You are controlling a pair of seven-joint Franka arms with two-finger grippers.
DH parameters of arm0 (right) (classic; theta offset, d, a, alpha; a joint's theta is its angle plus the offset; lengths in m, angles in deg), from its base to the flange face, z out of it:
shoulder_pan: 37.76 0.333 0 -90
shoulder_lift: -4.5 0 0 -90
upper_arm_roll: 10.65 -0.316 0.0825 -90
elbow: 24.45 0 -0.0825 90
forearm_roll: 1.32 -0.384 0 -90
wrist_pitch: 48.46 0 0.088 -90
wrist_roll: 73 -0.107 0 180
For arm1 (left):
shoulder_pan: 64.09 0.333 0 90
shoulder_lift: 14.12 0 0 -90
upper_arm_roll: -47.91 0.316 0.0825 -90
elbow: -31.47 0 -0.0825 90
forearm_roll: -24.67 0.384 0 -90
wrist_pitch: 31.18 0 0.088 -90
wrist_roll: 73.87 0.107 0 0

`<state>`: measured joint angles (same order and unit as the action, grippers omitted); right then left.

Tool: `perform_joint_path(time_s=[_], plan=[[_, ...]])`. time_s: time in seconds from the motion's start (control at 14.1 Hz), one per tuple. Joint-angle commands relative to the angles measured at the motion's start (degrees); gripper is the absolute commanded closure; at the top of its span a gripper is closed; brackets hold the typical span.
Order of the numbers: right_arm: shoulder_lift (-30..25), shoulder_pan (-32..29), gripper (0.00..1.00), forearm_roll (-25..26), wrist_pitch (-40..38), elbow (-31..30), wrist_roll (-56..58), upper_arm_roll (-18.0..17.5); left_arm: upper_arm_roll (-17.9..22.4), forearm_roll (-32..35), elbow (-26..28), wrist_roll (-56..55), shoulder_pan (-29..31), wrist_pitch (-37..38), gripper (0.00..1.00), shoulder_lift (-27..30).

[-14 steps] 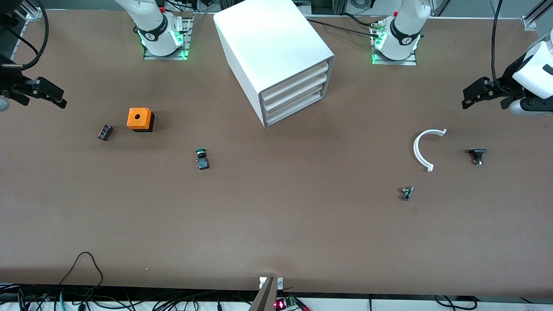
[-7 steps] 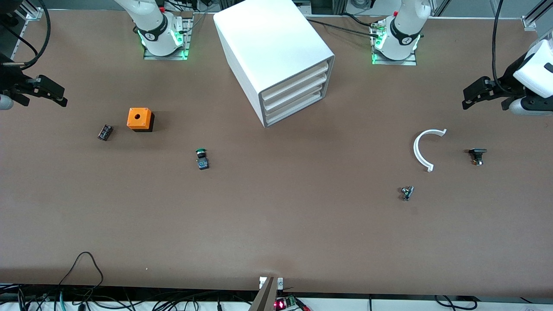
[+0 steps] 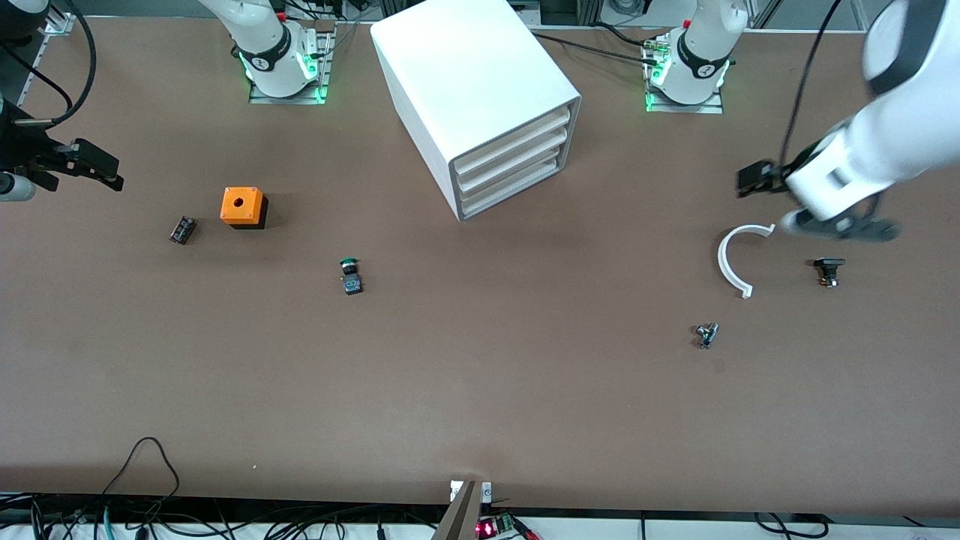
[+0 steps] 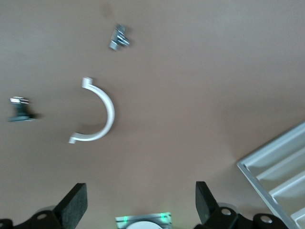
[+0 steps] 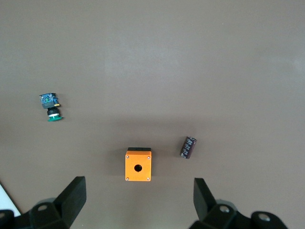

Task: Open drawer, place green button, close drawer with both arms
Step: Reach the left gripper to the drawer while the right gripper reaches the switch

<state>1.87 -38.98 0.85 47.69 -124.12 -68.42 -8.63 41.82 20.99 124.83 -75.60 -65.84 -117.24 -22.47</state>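
The white cabinet [image 3: 480, 90] stands between the arm bases. Its three drawers are shut; the lowest drawer [image 3: 511, 193] sits flush. The green-capped button [image 3: 349, 275] lies on its side on the table, nearer the camera than the cabinet, toward the right arm's end; it also shows in the right wrist view [image 5: 51, 106]. My left gripper [image 3: 756, 180] is open and empty [image 4: 139, 205], over the table beside a white C-shaped piece. My right gripper [image 3: 109, 172] is open and empty [image 5: 138, 200], at the right arm's end of the table near the orange cube.
An orange cube with a hole [image 3: 241, 206] and a small dark cylinder [image 3: 182, 229] lie near the right gripper. A white C-shaped piece [image 3: 739, 259], a black-capped part [image 3: 828, 270] and a small metal part [image 3: 706, 334] lie toward the left arm's end.
The left arm has swung in from the table's end toward the cabinet, its gripper now beside the C-shaped piece. The right gripper has stayed in place. Nothing on the table moved.
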Motion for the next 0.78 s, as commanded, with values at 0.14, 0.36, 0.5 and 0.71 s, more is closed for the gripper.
perform_joint_path(time_s=[0.14, 0.36, 0.5, 0.71], plan=[[2.19, -0.02, 0.0, -0.95, -1.31, 1.15, 0.87, 0.0, -0.06, -19.37, 5.48, 1.91, 0.34, -4.6, 0.0, -8.68], [6.75, 2.26, 0.0, -1.03, -1.22, 1.5, 0.26, -0.18, -5.23, -30.92, 14.63, 2.17, 0.26, -16.12, 0.0, -12.46], [9.91, 4.19, 0.0, -0.69, 0.44, 1.67, 0.16, -0.18, -10.24, -34.44, 18.5, 3.04, -0.53, -22.98, 0.0, -14.75], [14.49, 5.34, 0.0, -1.29, 3.78, 2.55, 0.78, -0.27, -13.42, -42.69, 20.98, 3.05, -4.91, -29.42, 0.0, -18.79]])
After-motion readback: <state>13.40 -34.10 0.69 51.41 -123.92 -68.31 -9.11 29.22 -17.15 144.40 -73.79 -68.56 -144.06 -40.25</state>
